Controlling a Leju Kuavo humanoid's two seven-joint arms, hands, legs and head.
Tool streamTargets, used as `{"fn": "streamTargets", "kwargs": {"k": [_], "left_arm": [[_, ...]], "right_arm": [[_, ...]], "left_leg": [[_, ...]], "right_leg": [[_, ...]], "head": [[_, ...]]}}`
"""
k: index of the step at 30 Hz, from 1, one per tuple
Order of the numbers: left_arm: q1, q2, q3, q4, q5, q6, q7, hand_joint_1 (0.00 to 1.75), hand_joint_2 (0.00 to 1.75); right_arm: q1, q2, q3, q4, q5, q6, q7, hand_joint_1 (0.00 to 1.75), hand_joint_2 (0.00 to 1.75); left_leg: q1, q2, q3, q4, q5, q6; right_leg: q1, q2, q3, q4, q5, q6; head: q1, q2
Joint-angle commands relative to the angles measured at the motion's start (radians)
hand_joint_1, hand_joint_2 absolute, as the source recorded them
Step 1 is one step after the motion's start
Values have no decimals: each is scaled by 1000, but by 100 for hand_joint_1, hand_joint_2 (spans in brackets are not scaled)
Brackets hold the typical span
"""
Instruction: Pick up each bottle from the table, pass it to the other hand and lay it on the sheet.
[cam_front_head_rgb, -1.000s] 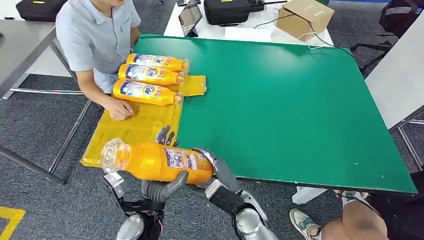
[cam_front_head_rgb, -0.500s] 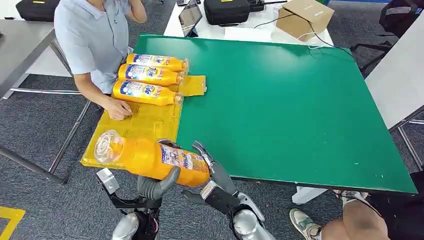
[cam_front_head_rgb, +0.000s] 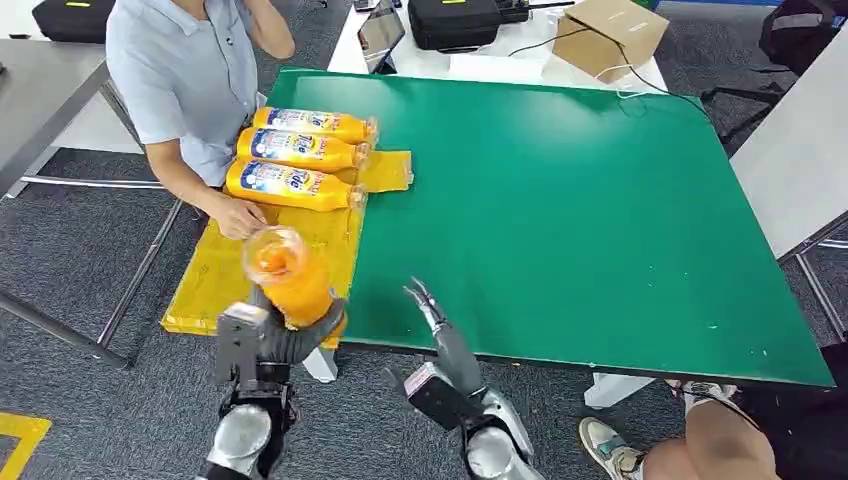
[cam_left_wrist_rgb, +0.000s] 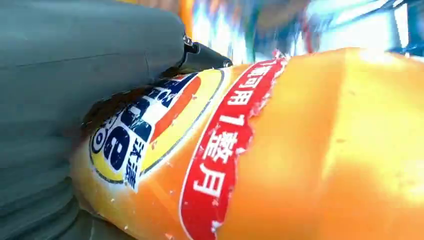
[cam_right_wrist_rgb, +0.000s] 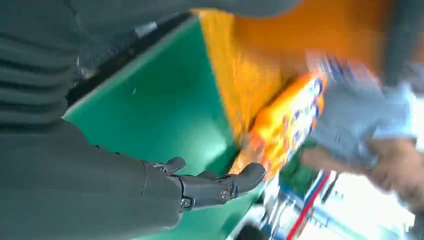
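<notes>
1. Orange bottle (cam_front_head_rgb: 288, 272) sits in the left hand (cam_front_head_rgb: 272, 340), fingers clamped round its body, over the near end of the yellow sheet (cam_front_head_rgb: 228, 285) at the desk (cam_front_head_rgb: 560, 210) corner.
2. Its long axis points away from the robot, tilted up, so laying it beside the three bottles (cam_front_head_rgb: 296, 160) likely needs a turn crosswise.
3. Right hand (cam_front_head_rgb: 432, 315) hovers just beside over the green, fingers apart, holding nothing.
</notes>
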Motion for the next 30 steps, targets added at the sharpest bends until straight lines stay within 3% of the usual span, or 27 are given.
{"fn": "streamTargets", "kwargs": {"k": [1, 10, 27, 30], "left_arm": [[-360, 122, 90, 530, -544, 133, 163, 175, 175], [-601, 141, 6, 920, -814, -29, 316, 175, 175], [-604, 140, 6, 923, -816, -31, 318, 175, 175], [-642, 138, -40, 1008, -900, -91, 364, 175, 175]], "right_arm": [[-42, 28, -29, 33, 6, 25, 5, 0, 0], [-55, 30, -4, 34, 14, 60, 15, 0, 0], [-54, 30, -3, 34, 14, 60, 15, 0, 0], [-43, 29, -6, 32, 13, 65, 20, 0, 0]], "left_leg": [[1, 0, 6, -2, 0, -2], [1, 0, 5, 0, 1, -2], [1, 2, 3, 0, 1, -2], [1, 1, 2, 0, 1, -2]], "right_leg": [[2, -2, 6, -1, -1, -3], [2, -2, 6, 0, -1, -2], [1, 0, 3, 0, 0, -1], [1, 0, 3, 1, 0, -1]], "head": [[0, 0], [0, 0], [0, 0], [0, 0]]}}
